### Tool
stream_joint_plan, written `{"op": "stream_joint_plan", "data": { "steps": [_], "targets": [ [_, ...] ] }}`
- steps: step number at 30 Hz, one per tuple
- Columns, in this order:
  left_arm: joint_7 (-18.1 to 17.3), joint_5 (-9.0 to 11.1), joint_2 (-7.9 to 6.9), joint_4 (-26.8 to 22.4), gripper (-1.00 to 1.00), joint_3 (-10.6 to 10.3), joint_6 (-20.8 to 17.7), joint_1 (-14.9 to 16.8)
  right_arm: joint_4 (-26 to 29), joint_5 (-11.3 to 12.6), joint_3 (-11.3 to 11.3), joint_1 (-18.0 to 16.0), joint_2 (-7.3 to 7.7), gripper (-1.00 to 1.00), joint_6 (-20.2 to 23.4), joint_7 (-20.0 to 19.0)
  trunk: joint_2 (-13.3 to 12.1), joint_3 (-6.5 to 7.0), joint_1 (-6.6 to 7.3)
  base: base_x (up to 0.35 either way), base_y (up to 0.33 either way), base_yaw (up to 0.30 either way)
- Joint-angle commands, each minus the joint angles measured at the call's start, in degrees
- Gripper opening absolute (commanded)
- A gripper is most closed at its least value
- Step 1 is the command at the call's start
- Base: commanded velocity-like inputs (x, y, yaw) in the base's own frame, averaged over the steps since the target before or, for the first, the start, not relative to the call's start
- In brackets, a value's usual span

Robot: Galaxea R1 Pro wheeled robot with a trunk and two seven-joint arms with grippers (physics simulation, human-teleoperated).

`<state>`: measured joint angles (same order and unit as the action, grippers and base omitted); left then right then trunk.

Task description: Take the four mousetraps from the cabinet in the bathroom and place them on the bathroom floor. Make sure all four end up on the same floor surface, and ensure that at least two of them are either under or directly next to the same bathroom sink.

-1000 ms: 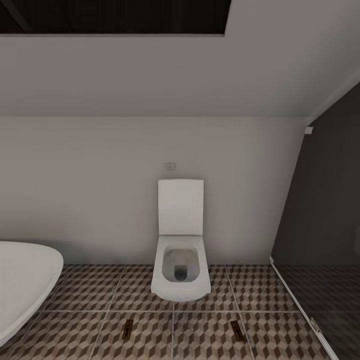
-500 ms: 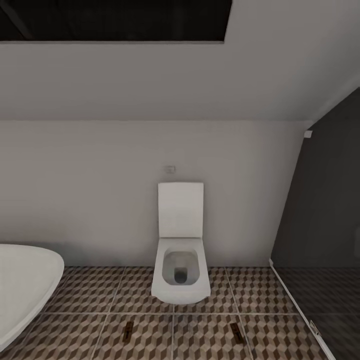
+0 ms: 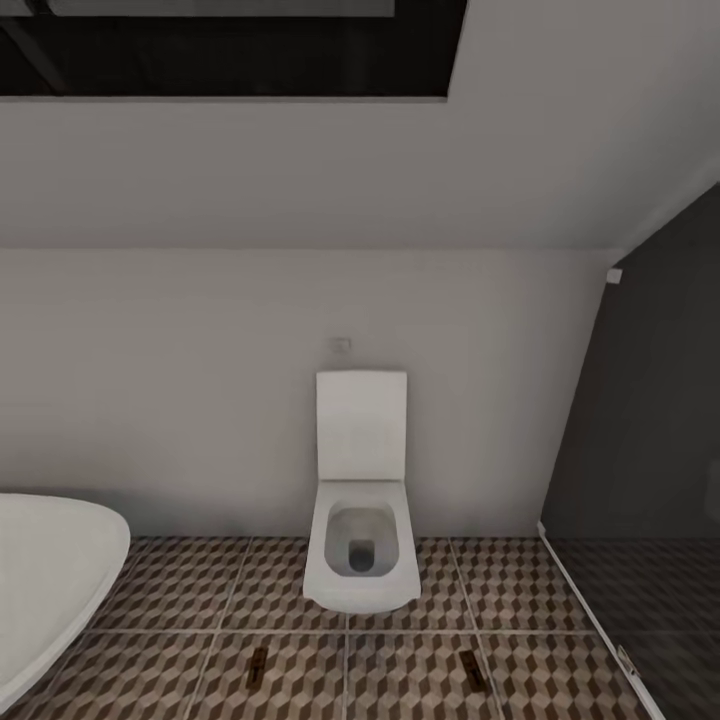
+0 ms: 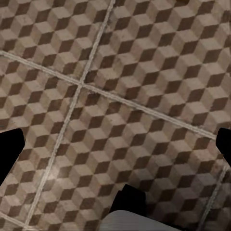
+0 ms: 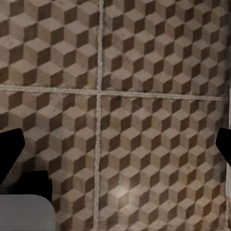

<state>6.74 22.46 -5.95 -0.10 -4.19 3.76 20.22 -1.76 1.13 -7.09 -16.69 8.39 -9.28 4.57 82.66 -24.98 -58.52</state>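
Two mousetraps are seen lying flat on the bathroom floor (image 3: 180, 600), near the bottom edge of the head view. The left mousetrap (image 3: 257, 667) and the right mousetrap (image 3: 472, 669) are well apart, each a small brown slab with dark parts. Both are on the near side of the toilet (image 3: 361, 560), one toward each side of it.

The floor is made of big square tiles with little brown, tan and cream cubes. The toilet is white, with its lid (image 3: 361, 425) up against the pale far wall (image 3: 180, 400). A small plate (image 3: 341, 344) is seen on the wall above the lid. The round white edge of a bathtub (image 3: 50, 570) is seen at the left. A dark glass wall (image 3: 650, 450) is seen at the right.

In the left wrist view, the left pincer (image 4: 115, 147) is held wide open above bare tiles, with nothing in it. In the right wrist view, the right pincer (image 5: 115, 144) is also wide open over bare tiles, and nothing is held.
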Motion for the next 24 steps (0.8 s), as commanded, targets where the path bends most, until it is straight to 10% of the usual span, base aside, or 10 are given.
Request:
{"op": "stream_joint_plan", "data": {
  "steps": [1, 24],
  "targets": [
    [0.09, 0.41, 0.04, 0.02, 1.0, -0.47, 0.05, -0.25, -0.18, 0.1, -0.47, 0.4, -0.04, 1.0, -0.3, 0.18, -0.38, 0.13, 0.23, 0.0, 0.0, 0.0],
    [-0.56, -0.26, 2.3, -0.05, 1.0, -0.72, -0.26, -9.33, -0.18, 0.7, -0.29, 11.71, -2.84, 1.0, -1.38, 0.34, -9.61, 4.26, 5.28, 0.0, 0.0, 0.0]
  ]
}}
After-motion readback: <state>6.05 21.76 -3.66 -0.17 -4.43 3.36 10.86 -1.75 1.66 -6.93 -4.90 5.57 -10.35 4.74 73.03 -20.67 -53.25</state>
